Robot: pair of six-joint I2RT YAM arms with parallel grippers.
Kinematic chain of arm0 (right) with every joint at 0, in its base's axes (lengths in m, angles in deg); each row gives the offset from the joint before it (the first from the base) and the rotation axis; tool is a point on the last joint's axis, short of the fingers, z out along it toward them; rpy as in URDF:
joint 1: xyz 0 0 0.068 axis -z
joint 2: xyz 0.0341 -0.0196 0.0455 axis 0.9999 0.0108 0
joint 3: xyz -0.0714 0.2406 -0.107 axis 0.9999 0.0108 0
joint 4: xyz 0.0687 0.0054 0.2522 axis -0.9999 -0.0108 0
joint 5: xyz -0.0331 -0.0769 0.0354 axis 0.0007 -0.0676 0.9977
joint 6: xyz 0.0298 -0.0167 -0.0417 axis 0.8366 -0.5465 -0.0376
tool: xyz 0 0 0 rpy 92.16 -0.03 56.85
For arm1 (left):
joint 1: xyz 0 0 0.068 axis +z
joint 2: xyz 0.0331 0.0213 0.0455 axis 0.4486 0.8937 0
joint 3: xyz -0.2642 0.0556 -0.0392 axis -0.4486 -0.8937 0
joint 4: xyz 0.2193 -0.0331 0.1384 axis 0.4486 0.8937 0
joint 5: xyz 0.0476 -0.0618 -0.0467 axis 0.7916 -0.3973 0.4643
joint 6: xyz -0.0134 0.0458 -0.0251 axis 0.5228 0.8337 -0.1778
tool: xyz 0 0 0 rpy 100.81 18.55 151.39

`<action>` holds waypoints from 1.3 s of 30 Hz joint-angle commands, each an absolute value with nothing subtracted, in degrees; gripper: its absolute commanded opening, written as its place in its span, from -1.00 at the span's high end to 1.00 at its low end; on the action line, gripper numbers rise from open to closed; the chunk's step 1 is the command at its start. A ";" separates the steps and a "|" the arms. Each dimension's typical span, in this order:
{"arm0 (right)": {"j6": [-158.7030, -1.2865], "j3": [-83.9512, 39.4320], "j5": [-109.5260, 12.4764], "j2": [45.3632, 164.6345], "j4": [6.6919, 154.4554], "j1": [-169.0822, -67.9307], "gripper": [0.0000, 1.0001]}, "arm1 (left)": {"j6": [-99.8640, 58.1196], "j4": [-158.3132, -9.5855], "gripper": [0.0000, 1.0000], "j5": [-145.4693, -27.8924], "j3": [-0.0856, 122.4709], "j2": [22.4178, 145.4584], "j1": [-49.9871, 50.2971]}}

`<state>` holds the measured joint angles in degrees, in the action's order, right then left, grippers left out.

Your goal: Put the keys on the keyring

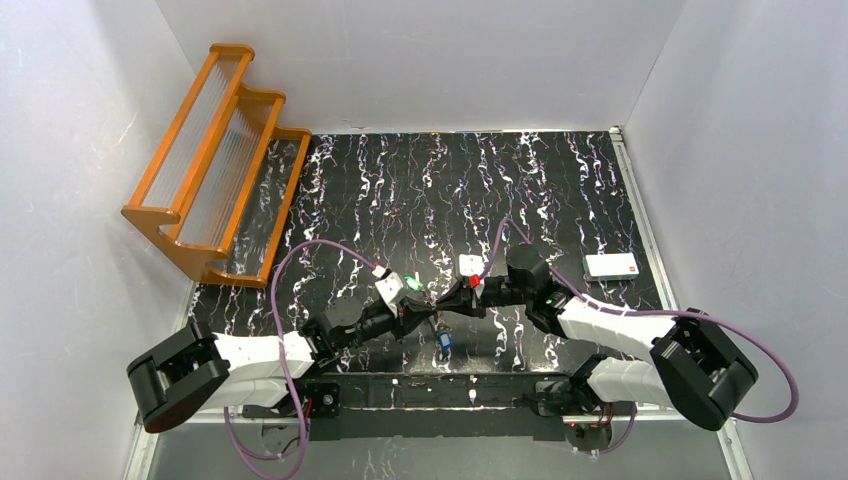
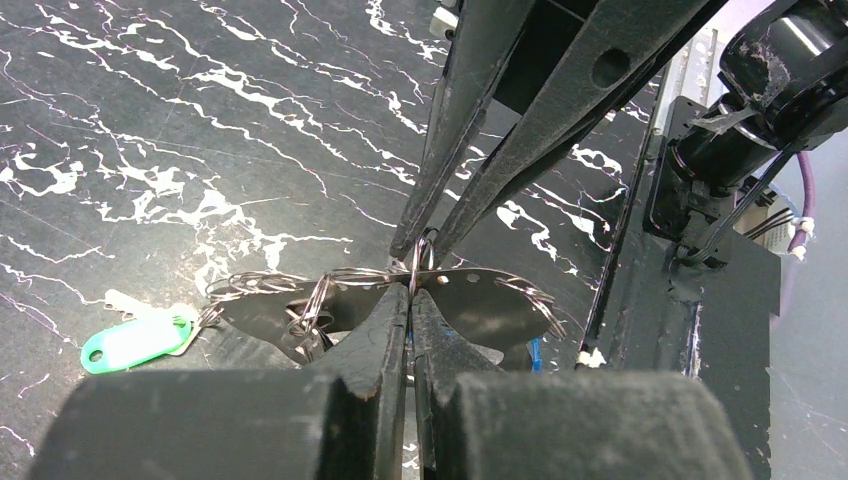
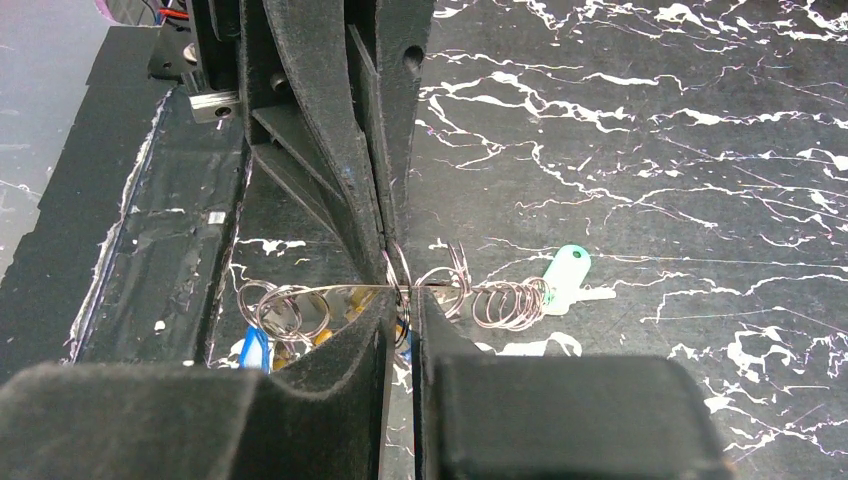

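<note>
The keyring (image 2: 480, 305) is a flat grey plate with several thin wire rings, held just above the black marbled table between both grippers. My left gripper (image 2: 411, 295) is shut on the plate's edge. My right gripper (image 3: 403, 300) is slightly open around a thin ring at the plate's middle and enters the left wrist view from above (image 2: 422, 243). The green key (image 2: 135, 340) hangs from one end of the keyring; it also shows in the right wrist view (image 3: 567, 275). The blue key (image 3: 255, 350) and the yellow-orange key (image 3: 330, 335) are below the other end. The blue key (image 1: 443, 342) also shows from above.
An orange wooden rack (image 1: 215, 160) stands at the back left. A small white box (image 1: 611, 265) lies at the right. White walls enclose the table. The black base rail (image 1: 430, 385) runs along the near edge.
</note>
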<state>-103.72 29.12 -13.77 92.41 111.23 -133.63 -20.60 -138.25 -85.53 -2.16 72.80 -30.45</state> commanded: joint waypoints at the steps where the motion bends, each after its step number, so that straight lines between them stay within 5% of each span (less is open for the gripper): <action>1: -104.48 26.40 -12.49 92.99 115.35 -133.34 0.63 | -19.67 -138.38 1.00 -86.38 -2.45 71.64 -30.37; 16: -104.47 24.22 -7.52 95.14 114.62 -133.39 0.55 | -18.97 -138.36 1.00 -86.65 -2.36 71.20 -30.32; 19: -104.72 23.71 -6.61 95.49 114.02 -133.33 0.40 | -18.88 -138.36 1.00 -86.62 -2.36 71.10 -30.37; 28: -103.87 23.11 -3.65 96.48 114.79 -133.41 0.51 | -18.61 -138.36 1.00 -86.51 -2.36 71.02 -30.31; 34: -104.24 22.04 -1.73 97.34 112.88 -133.38 0.30 | -18.46 -138.36 1.00 -86.33 -2.37 71.07 -30.31; 39: -104.52 21.96 -1.15 97.31 112.76 -133.35 0.48 | -18.52 -138.35 1.00 -86.35 -2.36 71.11 -30.34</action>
